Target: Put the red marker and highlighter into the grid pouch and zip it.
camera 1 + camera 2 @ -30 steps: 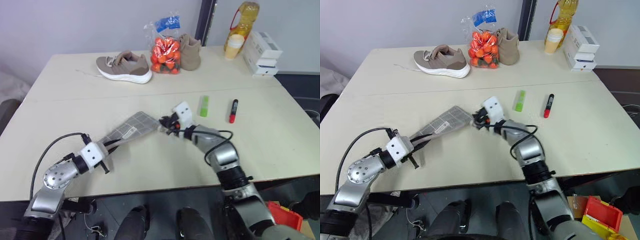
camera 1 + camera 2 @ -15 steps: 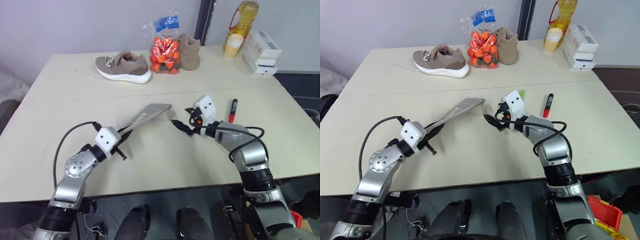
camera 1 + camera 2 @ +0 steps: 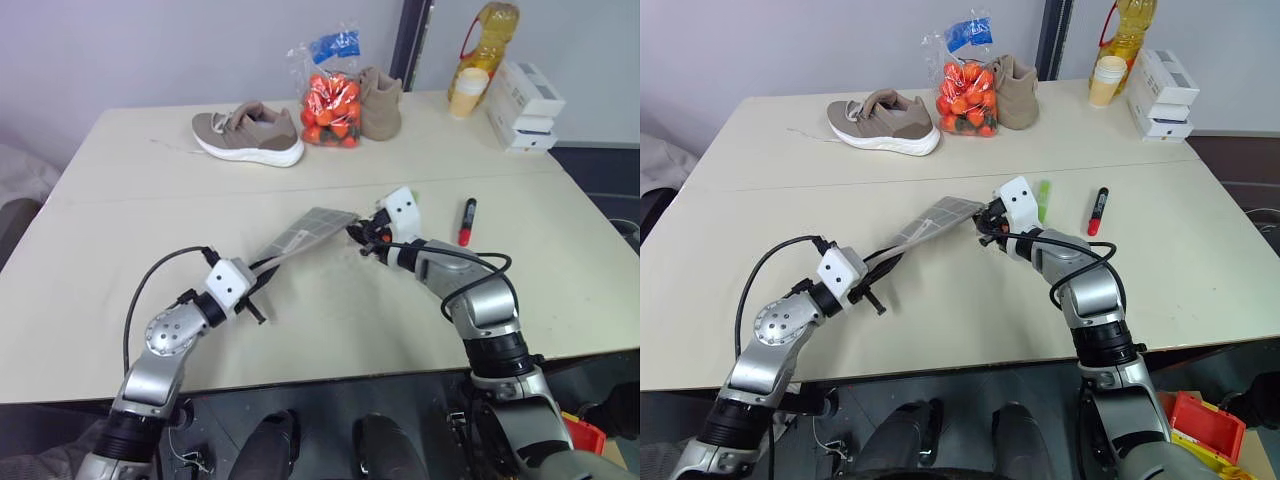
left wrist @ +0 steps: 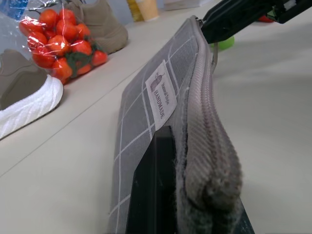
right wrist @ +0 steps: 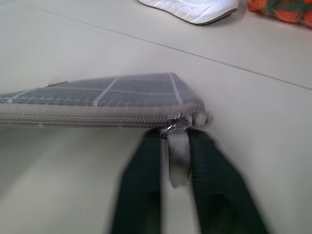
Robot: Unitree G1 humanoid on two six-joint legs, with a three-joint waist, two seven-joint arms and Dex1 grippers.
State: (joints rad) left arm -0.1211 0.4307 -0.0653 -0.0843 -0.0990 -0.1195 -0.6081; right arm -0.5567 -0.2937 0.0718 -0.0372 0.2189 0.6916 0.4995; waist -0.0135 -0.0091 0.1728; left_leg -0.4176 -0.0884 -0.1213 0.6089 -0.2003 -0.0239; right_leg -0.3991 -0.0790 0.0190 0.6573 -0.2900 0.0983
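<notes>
Fingers of the left gripper pinch the grey white-gridded grid pouch, the right closing on its zipper pull.

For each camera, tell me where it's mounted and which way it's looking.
Head views: stereo pair looking forward and down at the table; both arms show.
Left wrist view: along the left claw, shut on the grid pouch.
Right wrist view: along the right claw, closing on the zipper pull.
Shared: the pouch.

The highlighter is half hidden behind the right pincer; the pouch's zipper pull is blurred.
</notes>
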